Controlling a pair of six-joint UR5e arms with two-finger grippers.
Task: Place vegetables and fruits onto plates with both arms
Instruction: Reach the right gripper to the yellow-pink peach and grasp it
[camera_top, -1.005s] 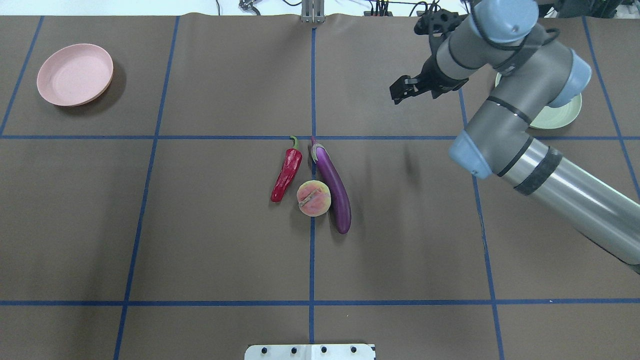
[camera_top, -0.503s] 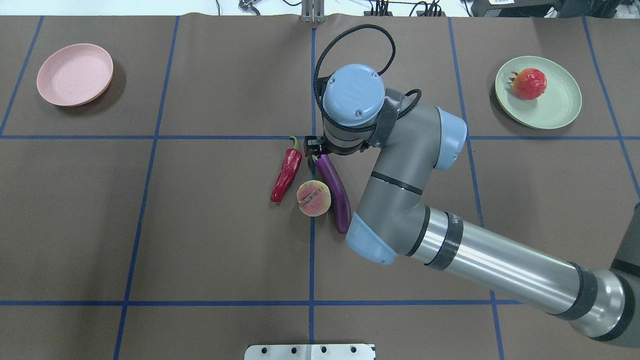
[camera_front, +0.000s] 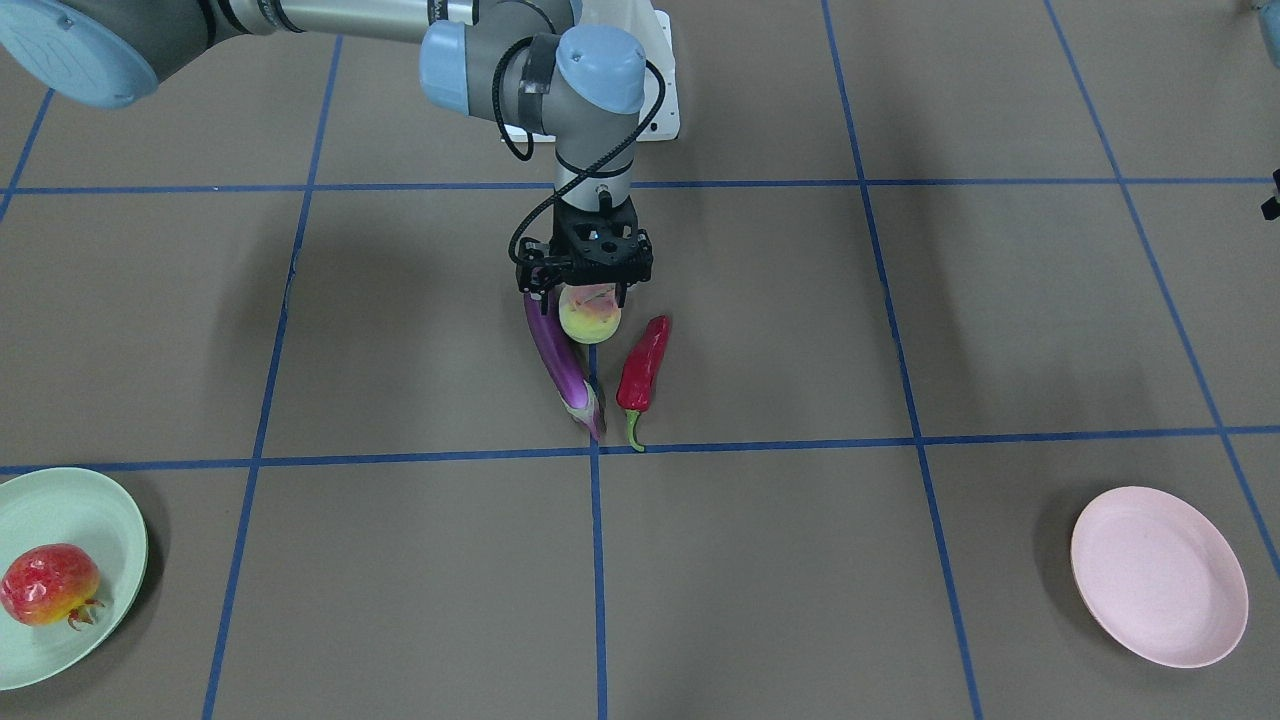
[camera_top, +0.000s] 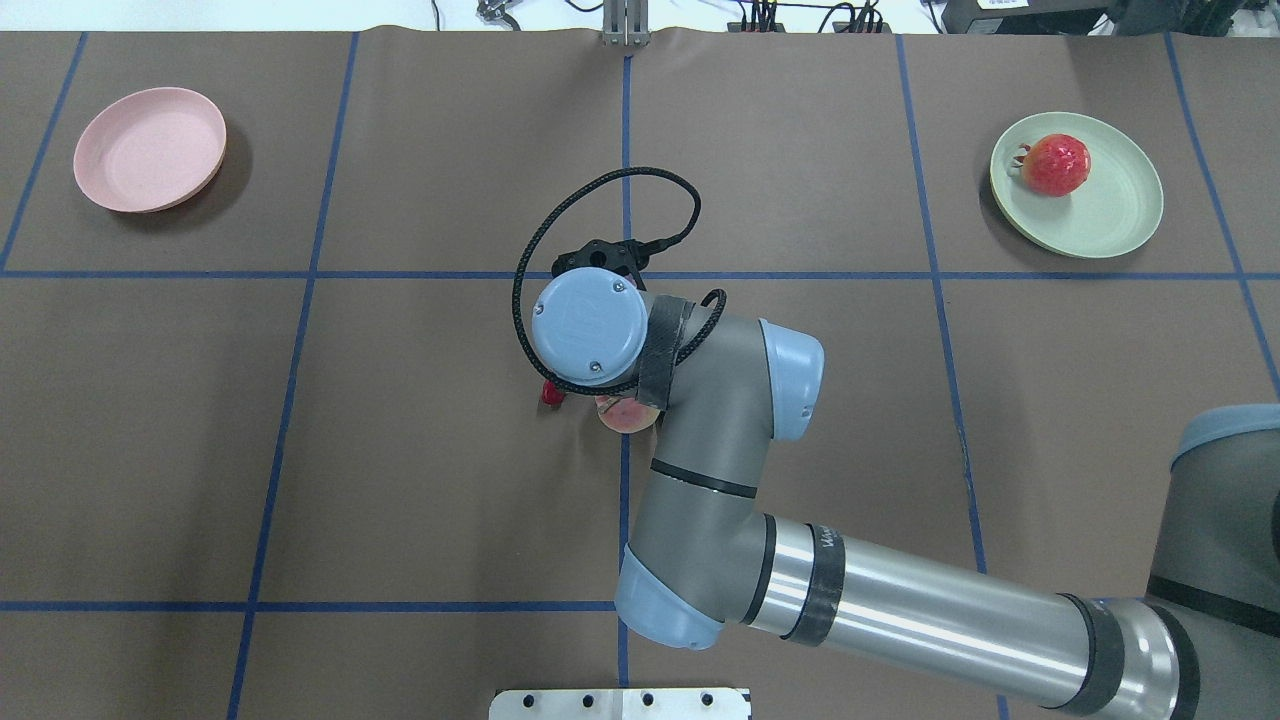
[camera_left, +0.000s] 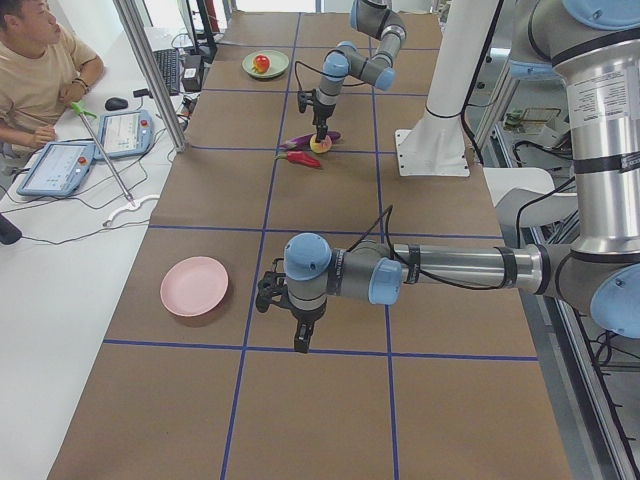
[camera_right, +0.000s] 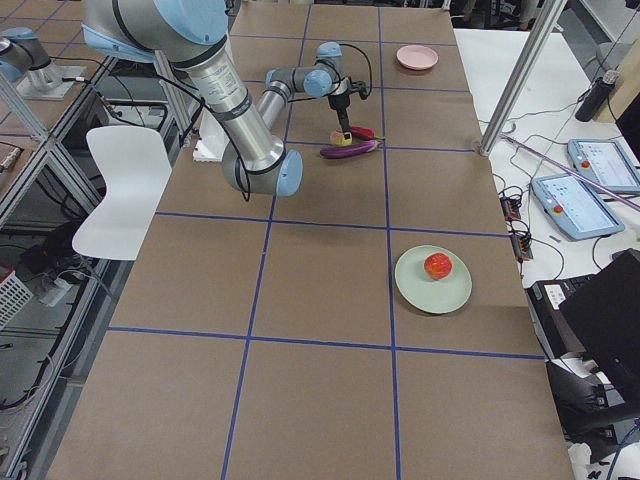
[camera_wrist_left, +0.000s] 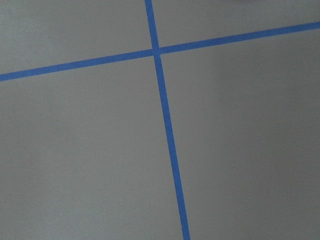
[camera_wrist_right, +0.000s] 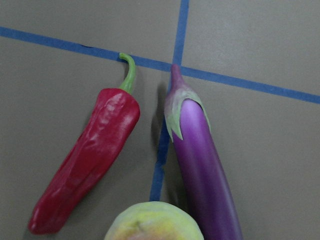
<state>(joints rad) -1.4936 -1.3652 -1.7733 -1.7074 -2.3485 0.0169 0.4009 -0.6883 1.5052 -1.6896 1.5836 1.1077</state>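
Observation:
My right gripper (camera_front: 583, 294) hangs straight down over the peach (camera_front: 590, 316), open, with a finger on either side of the peach's top. The purple eggplant (camera_front: 560, 365) lies against the peach on one side. The red chili (camera_front: 643, 365) lies on the other side. In the right wrist view the chili (camera_wrist_right: 92, 155), the eggplant (camera_wrist_right: 200, 160) and the peach's top (camera_wrist_right: 152, 224) fill the frame. The pomegranate (camera_top: 1055, 165) sits on the mint green plate (camera_top: 1120, 215). The pink plate (camera_top: 150, 150) holds nothing. My left gripper (camera_left: 300, 338) hovers near the pink plate (camera_left: 195, 286); I cannot tell whether it is open or shut.
In the overhead view my right arm (camera_top: 720, 430) covers most of the eggplant and chili. The white base block (camera_top: 620, 703) sits at the near edge. An operator (camera_left: 35, 75) sits with tablets beyond the table's far side. The left wrist view shows only brown mat and blue tape lines (camera_wrist_left: 167, 135).
My right arm has swung from the mint green plate to the middle of the table and come down over the peach. The pomegranate now shows on that plate.

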